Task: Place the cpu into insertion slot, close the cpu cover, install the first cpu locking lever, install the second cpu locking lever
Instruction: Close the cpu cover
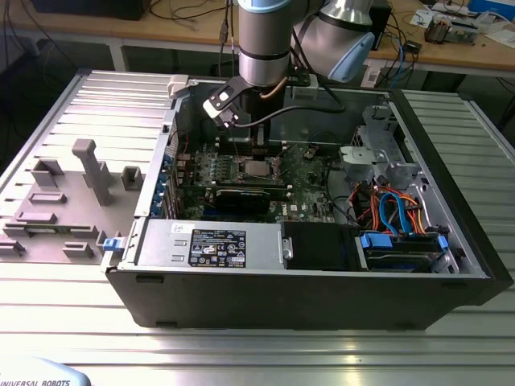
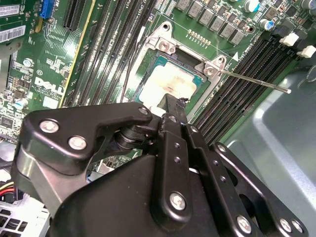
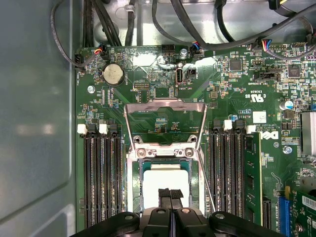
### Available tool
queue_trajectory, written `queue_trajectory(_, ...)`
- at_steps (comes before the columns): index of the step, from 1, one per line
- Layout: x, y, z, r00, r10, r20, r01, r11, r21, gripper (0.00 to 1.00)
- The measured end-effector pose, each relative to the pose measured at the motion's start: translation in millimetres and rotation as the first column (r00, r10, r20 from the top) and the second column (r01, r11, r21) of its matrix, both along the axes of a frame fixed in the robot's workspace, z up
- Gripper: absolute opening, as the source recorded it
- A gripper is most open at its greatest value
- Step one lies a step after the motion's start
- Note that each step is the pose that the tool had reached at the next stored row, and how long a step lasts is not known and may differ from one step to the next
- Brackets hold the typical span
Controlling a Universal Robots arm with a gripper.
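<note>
Ribbed metal forms the desk point(image 1: 241, 354) under an opened computer case point(image 1: 322, 301), into which the arm reaches. In the first wrist view the cpu point(image 3: 153, 185) lies in the insertion slot point(image 3: 132, 190), with the cpu cover point(image 3: 165, 104) swung back off it; the second wrist view shows a thin locking lever point(image 2: 256, 81) standing free. The pincer point(image 3: 170, 193) hangs right over the cpu, narrow, fingers pressed together and holding nothing.

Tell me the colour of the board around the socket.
Green; the board shows best in the first wrist view.
</note>
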State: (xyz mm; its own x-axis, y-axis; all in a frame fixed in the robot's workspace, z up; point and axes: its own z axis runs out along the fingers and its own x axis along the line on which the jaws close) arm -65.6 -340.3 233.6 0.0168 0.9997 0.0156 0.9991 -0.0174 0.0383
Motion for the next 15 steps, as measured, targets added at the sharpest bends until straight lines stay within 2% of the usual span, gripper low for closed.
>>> queue_trajectory(15,0.0,0.0,5.1,1.0,0.0,0.0,0.0,1.0,0.0,0.11)
